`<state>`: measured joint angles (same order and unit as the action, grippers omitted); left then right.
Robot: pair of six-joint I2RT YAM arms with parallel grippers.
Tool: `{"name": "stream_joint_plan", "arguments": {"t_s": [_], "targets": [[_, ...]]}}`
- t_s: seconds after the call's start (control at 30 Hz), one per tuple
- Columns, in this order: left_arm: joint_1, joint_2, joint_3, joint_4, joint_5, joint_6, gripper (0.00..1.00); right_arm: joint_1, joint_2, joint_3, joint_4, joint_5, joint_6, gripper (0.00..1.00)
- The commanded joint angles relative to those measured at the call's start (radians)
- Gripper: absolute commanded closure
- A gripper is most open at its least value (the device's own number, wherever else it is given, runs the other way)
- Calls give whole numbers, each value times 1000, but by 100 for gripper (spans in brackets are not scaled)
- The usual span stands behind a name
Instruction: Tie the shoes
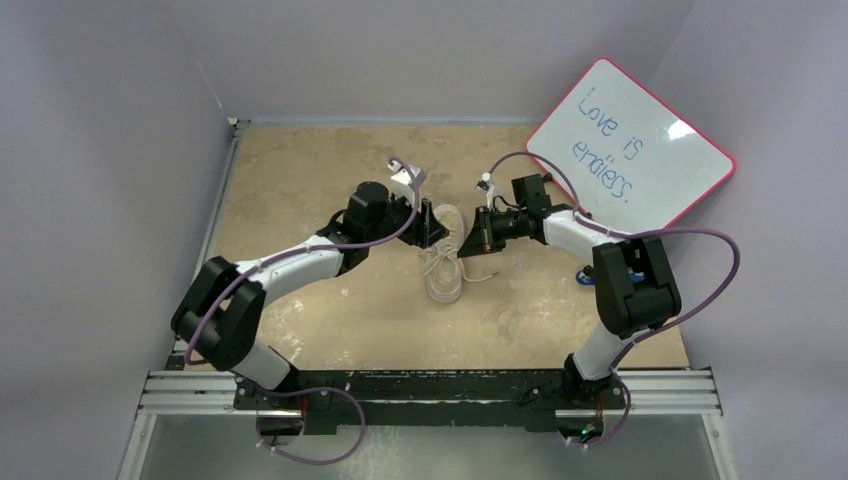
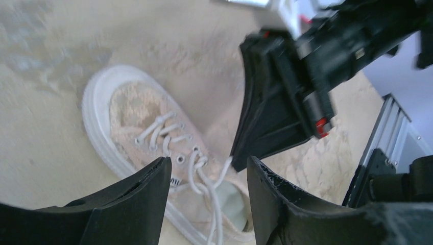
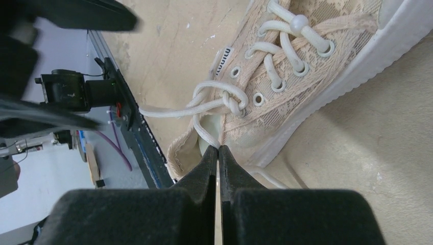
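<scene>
one lace [image 3: 204, 133] of the sneaker [image 3: 327, 76] is pinched in the right gripper [image 3: 218, 149], while the left gripper [image 2: 208, 163] gapes.

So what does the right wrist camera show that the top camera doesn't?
Only the right wrist view: the right gripper shut on a lace, just below the half knot at the top eyelets. Only the top view: the left gripper on the shoe's other side, and the whiteboard reading "Love is endless." Both: the cream sneaker on the table.
</scene>
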<state>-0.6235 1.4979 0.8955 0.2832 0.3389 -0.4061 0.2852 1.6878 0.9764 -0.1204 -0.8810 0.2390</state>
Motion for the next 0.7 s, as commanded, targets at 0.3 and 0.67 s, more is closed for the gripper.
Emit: {"name": "stream_joint_plan", "arguments": {"t_s": [0.3, 0.67], "targets": [[8, 139, -23, 92, 105, -67, 45, 5, 70, 122, 22, -34, -12, 100], [9, 185, -23, 86, 114, -66, 58, 17, 80, 113, -9, -69, -41, 100]]}}
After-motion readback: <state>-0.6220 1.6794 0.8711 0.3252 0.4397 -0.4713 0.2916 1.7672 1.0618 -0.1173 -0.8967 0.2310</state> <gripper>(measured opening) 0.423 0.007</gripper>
